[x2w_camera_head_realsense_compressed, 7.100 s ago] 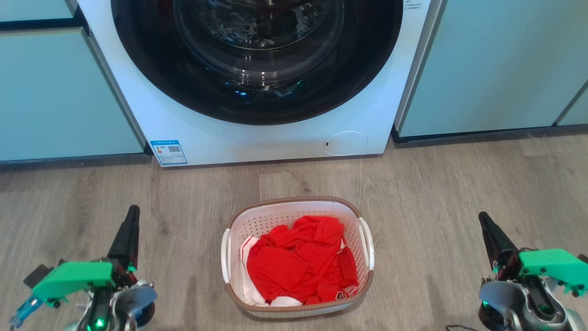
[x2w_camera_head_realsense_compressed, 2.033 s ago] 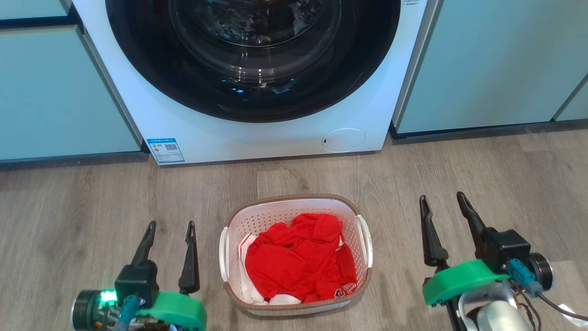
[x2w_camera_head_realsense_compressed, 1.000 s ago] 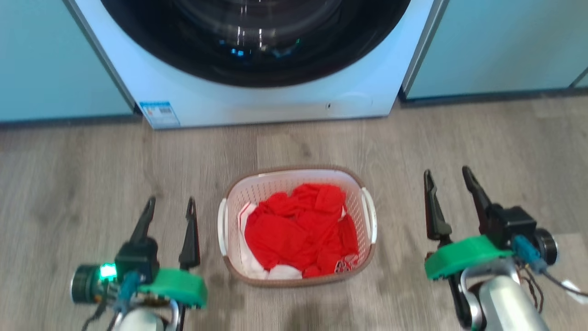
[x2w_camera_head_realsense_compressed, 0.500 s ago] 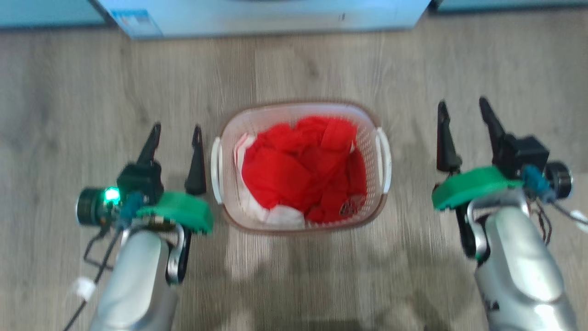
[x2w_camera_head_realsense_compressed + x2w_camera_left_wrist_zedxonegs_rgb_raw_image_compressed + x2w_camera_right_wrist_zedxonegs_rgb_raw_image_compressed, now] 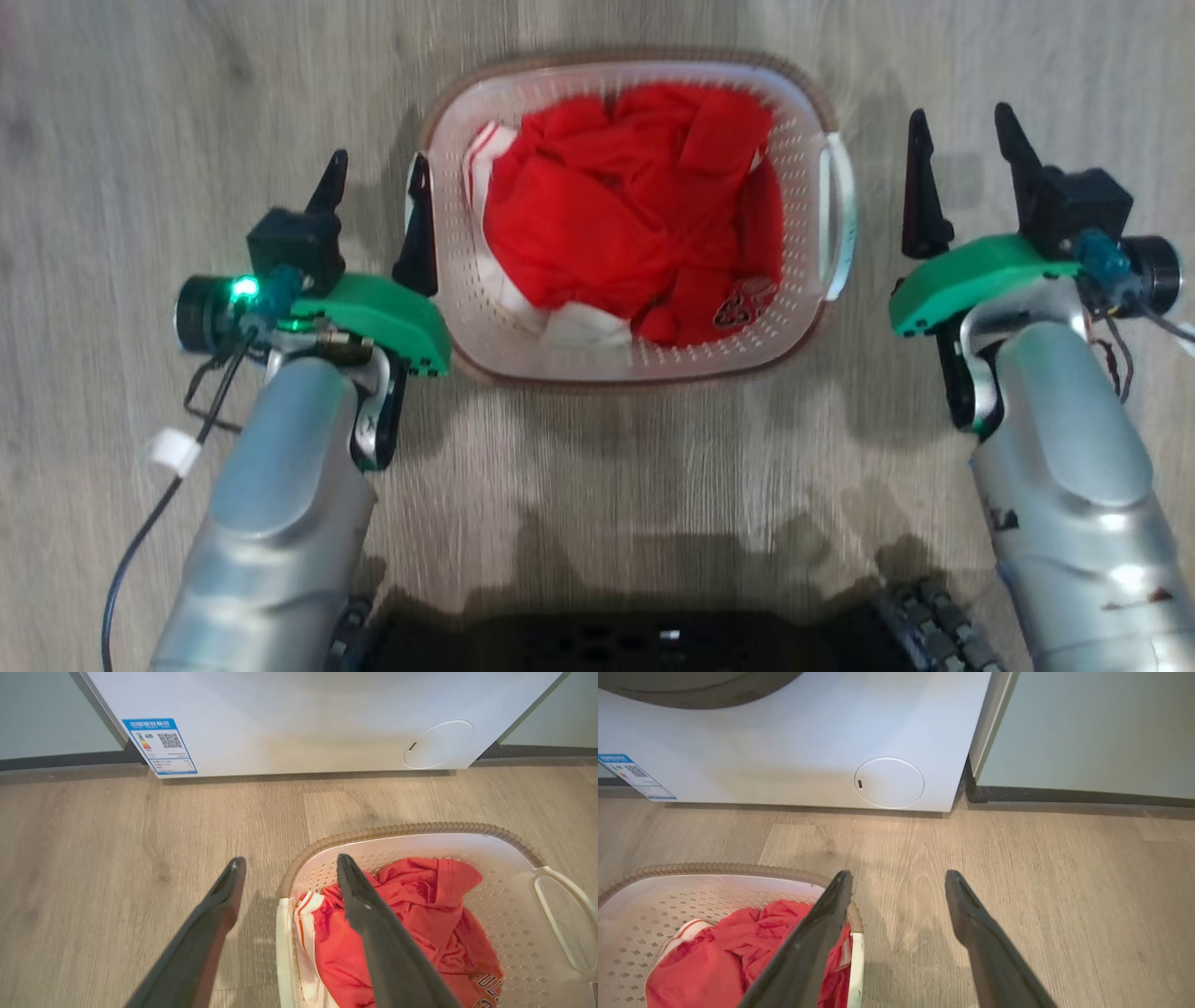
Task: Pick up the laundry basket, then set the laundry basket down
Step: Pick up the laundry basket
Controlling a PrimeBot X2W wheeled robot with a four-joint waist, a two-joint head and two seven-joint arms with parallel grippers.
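Both the left tool (image 5: 377, 161) and the right tool (image 5: 962, 114) are spread wide and empty, flanking the laundry basket (image 5: 799, 177) on the wooden floor (image 5: 597, 485). The left tool's inner finger (image 5: 373, 933) lies over the basket's interior and its outer finger (image 5: 205, 938) over bare floor, with the white handle (image 5: 281, 942) between them. I cannot tell whether they touch. The right tool hangs just outside the opposite handle (image 5: 834, 215), apart from it. Red clothes (image 5: 607, 215) fill the basket. Beyond both tools' fingertips stands the washing machine (image 5: 303, 728).
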